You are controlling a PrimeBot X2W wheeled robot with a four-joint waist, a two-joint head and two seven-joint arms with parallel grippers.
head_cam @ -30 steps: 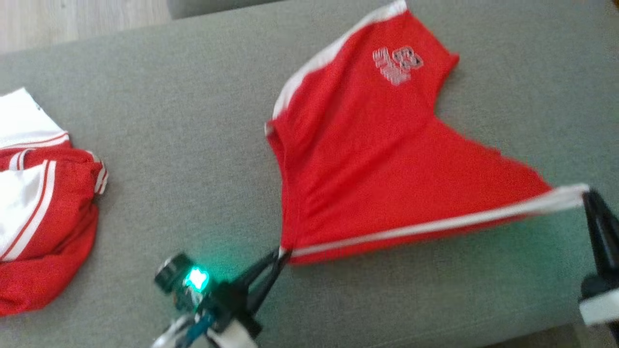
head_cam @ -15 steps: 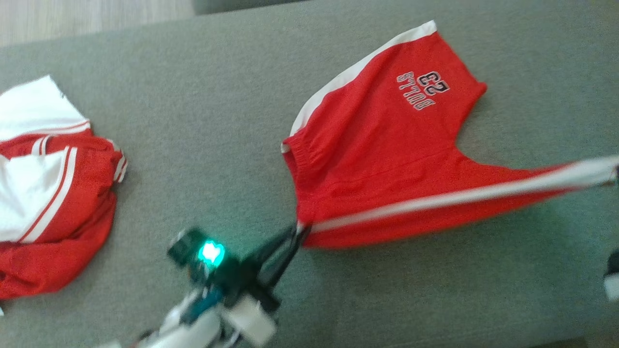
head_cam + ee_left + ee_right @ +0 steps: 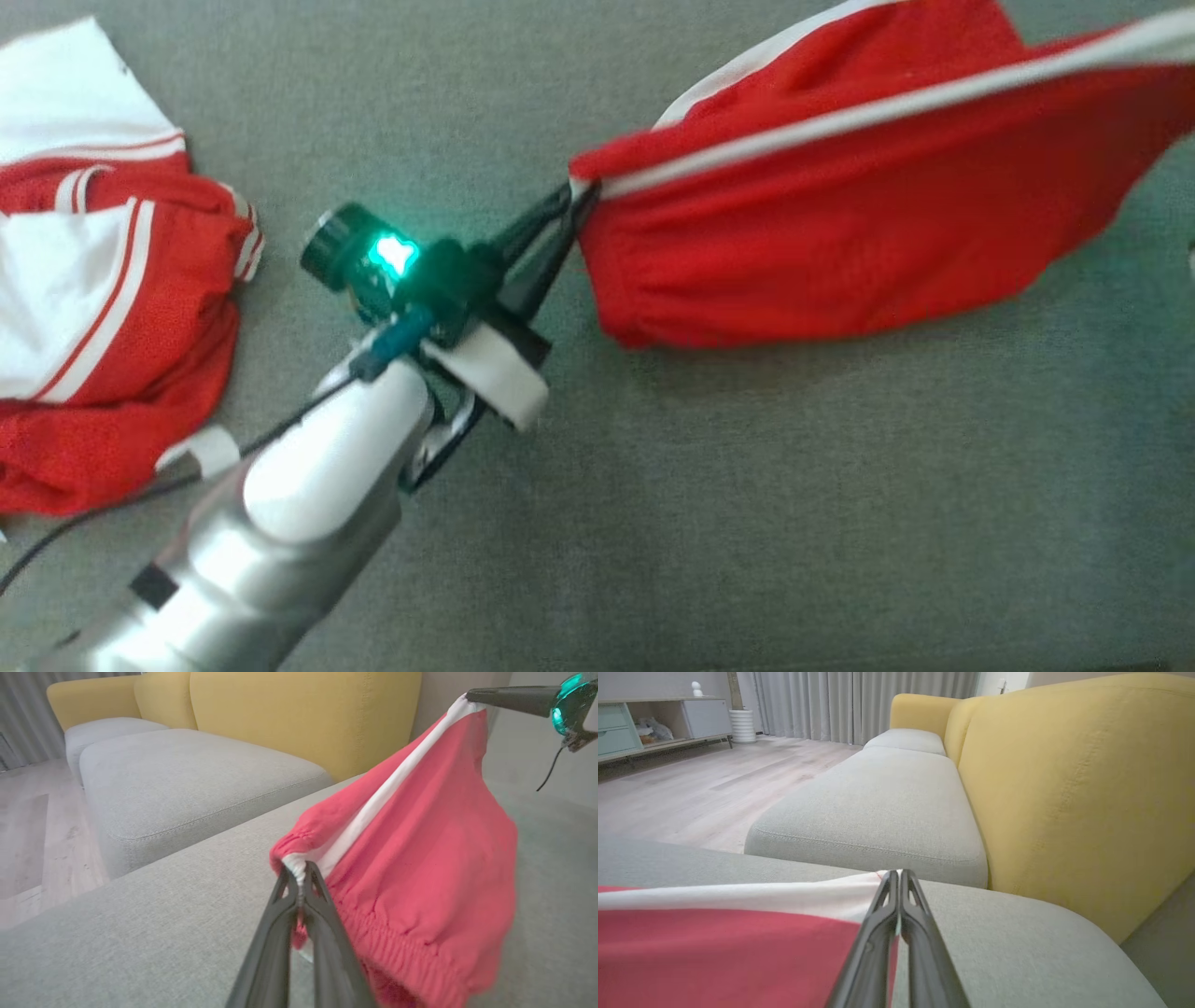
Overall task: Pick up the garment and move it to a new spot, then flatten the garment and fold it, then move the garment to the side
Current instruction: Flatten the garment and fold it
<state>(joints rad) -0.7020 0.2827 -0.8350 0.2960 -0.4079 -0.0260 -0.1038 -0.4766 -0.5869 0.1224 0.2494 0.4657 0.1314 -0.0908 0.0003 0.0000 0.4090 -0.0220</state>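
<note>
The left gripper [image 3: 571, 198], just left of centre in the upper half of the head view, is pinching the gathered waistband corner of the red shorts [image 3: 840, 243] between its closed dark fingers. The left wrist view is showing the end of the white stripe [image 3: 373, 807] squeezed right at the fingertips. The right gripper [image 3: 896, 877] is clamping the far end of that same edge, its two fingers pressed together on the white band at the middle of the right wrist view. It is also appearing at the top right of the left wrist view, holding the cloth's other corner. Between the two grips the stripe is running taut toward the upper right corner of the head view, while the red fabric is sagging below it in soft folds over the grey cushion [image 3: 747, 523]; whether the lowest fold is touching the cushion cannot be told. A green light [image 3: 392, 254] is glowing on the left wrist. At the left edge of the head view a pile of red and white clothing [image 3: 93, 327] is lying on the cushion, well apart from the shorts. A yellow backrest [image 3: 1064, 788] is rising at the right of the right wrist view.
</note>
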